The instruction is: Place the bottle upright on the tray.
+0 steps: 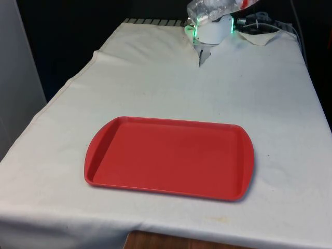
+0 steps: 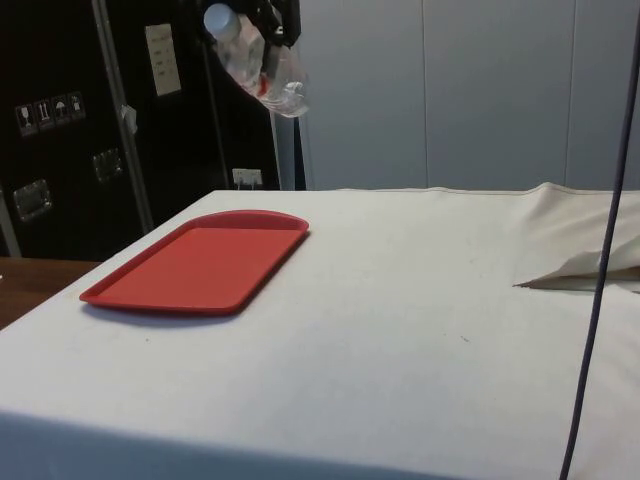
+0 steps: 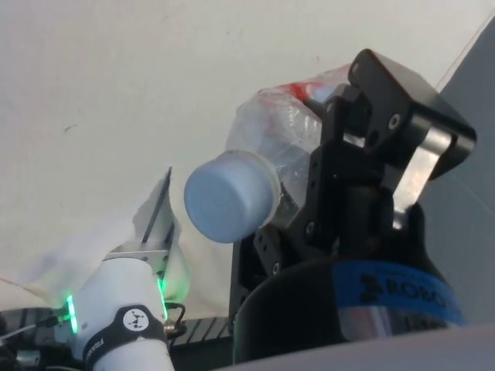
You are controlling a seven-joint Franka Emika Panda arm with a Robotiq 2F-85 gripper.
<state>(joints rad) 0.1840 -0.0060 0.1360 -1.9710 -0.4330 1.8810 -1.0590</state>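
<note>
White cloth is covering the worktop (image 1: 155, 83), lying mostly smooth, with a folded ridge rising near the robot's end. Dark cabinets are standing behind the worktop in the side view, beside a pale wall.

A red tray (image 1: 169, 157) is lying flat on the cloth, towards the near edge in the front view, its long side running across that view. In the side view the tray (image 2: 199, 262) is sitting at the worktop's far corner, with nothing resting on it.

The hand (image 2: 272, 22) is hanging high above the worktop, well clear of the tray, and it is gripping a clear plastic bottle (image 2: 255, 55). The bottle is crumpled, with a pale cap and a trace of red on its body. In the side view it is tilting rather than standing straight, its cap (image 2: 219, 18) pointing up and away from the hand, its body slanting down to the other side. In the front view the bottle (image 1: 210, 10) is showing at the top edge, above the robot's base.

In the wrist view the black fingers (image 3: 344, 166) are closing against the bottle's (image 3: 274, 143) crushed sides just behind the neck, and the cap (image 3: 232, 195) is facing the camera, with the cloth far below.
</note>
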